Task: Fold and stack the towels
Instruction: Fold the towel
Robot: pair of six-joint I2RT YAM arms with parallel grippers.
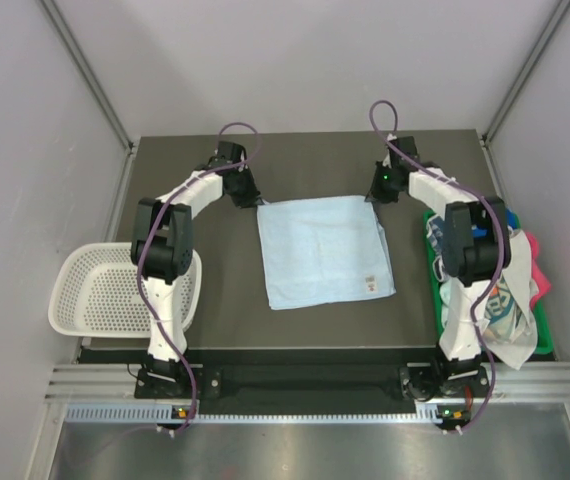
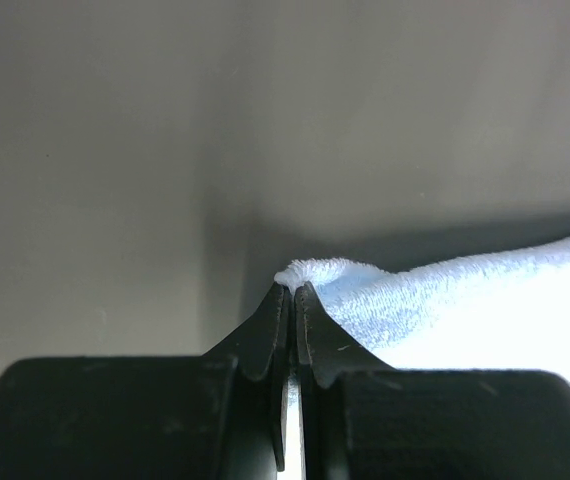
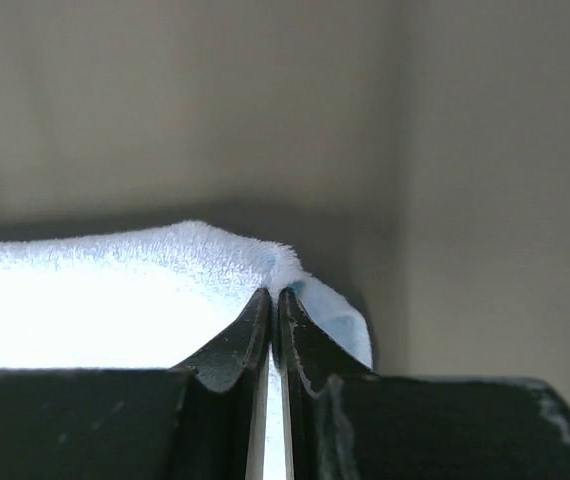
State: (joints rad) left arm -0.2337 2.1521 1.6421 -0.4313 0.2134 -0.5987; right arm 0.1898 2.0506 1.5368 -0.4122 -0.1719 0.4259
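At table (image 1: 230, 315) centre: pale blue towel (image 1: 325, 250) | left claw (image 2: 293, 292), right claw (image 3: 273, 297) pinch far corners | tag (image 1: 371, 283) unreadable

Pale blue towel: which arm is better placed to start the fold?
Neither leads: left claw and right claw each pinch a far corner of the pale blue towel, so both likely fold together.

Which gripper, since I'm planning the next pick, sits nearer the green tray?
Right. The right gripper pinches a far corner of the pale blue towel, close beside the green tray; the left gripper pinches the opposite far corner, across the towel.
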